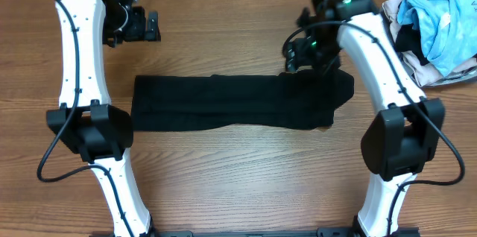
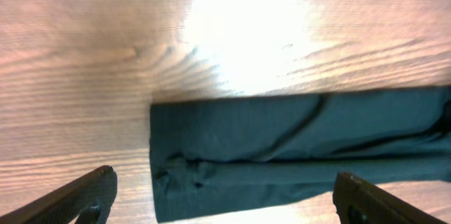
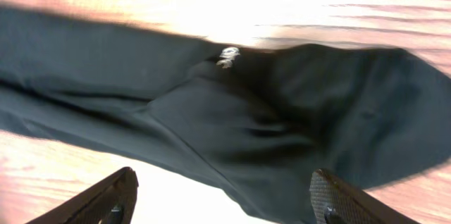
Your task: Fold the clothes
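Left tool (image 2: 224,185) hangs wide open over the table (image 2: 84,97), nothing between my fingers. Right tool (image 3: 224,180) gapes open too, just above the black clothes (image 1: 231,103), which lie flat in a long band across the middle of the frame, with the white logo (image 3: 227,56) near the top edge. At upper right sits a bundle of light-blue, grey and beige garments (image 1: 436,28).

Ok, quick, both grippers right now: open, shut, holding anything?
Left gripper: open, holding nothing.
Right gripper: open, holding nothing, with the black garment below it.
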Controlling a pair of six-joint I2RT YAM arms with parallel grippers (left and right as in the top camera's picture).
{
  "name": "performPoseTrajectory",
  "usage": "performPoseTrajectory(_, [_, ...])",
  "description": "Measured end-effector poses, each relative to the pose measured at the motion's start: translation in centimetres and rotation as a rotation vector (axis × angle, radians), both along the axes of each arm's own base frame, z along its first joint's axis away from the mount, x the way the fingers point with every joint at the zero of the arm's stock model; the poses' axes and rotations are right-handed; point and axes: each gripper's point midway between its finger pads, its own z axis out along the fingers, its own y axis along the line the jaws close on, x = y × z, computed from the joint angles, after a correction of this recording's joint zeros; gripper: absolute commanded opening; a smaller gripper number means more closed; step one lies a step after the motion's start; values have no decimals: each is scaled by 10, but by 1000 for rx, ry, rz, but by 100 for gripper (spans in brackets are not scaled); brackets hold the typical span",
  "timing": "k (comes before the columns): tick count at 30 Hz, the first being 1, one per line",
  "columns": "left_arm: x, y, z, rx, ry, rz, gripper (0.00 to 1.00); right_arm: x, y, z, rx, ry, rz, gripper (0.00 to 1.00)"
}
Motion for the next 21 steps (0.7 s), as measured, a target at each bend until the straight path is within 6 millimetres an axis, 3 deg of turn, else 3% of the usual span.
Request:
performPoseTrajectory(4, [1, 3, 10, -3, -33, 7, 100, -4, 21, -24, 7, -9, 64, 82])
performPoseTrajectory(7, [4, 9, 10, -2, -45, 19, 100, -5, 26, -42, -5, -21, 85, 80])
performPoseTrajectory(13, [4, 15, 10, -1, -47, 31, 100, -6, 19, -63, -53, -31, 88, 55])
performPoseTrajectory(18, [0, 14, 4, -5, -16, 30, 100, -5, 16, -67, -68, -41, 89, 20])
performPoseTrajectory(21, [-11, 12, -11, -12, 53, 30, 100, -9, 14, -72, -78, -25, 84, 19])
